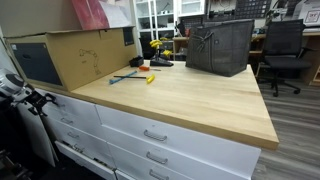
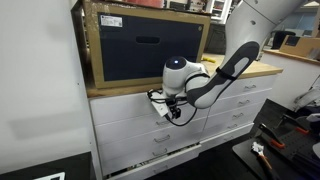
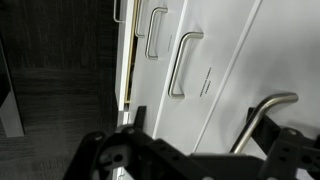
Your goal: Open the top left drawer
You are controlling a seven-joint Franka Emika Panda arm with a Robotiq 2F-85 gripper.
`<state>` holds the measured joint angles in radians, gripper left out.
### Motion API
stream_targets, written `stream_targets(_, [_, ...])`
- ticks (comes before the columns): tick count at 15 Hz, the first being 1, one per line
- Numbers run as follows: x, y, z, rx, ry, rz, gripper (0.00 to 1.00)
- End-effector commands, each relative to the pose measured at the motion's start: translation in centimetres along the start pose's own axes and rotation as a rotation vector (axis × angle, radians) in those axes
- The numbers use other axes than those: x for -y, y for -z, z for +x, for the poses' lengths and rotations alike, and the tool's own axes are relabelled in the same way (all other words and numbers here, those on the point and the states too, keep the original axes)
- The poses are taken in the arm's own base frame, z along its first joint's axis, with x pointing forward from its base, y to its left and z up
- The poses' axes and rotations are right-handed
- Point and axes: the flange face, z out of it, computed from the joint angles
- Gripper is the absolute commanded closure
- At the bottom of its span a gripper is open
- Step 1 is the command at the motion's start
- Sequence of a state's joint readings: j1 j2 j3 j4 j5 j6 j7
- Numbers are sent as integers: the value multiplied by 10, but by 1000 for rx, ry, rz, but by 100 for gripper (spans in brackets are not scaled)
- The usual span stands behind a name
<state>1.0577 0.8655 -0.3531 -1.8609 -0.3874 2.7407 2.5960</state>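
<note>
Gripper (image 2: 166,107) stands open at the top left drawer (image 2: 125,110) below the front edge of the tabletop (image 2: 130,90); centre the pull (image 3: 268,108), clamp, draw straight.

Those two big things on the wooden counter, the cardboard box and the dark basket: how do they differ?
The cardboard box is brown with stiff flat sides; the basket is dark grey and looks soft. The box is longer than the basket. The box lies at one end of the counter, the basket at the opposite end. Both rest on the wood, apart from each other.
</note>
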Motion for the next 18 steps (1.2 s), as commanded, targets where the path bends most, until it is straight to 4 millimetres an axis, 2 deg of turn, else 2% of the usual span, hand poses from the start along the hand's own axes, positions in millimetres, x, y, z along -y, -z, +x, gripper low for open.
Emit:
stream_targets(1, [-56,23,-37,53,107,-26,0])
stream_targets(8, [-72,35,-45,20,182,16,0])
stream_targets(14, [-80,43,-51,54,153,-9,0])
stream_targets(16, [-88,45,-53,74,124,-50,0])
stream_targets(18, [-103,51,-56,89,99,-91,0])
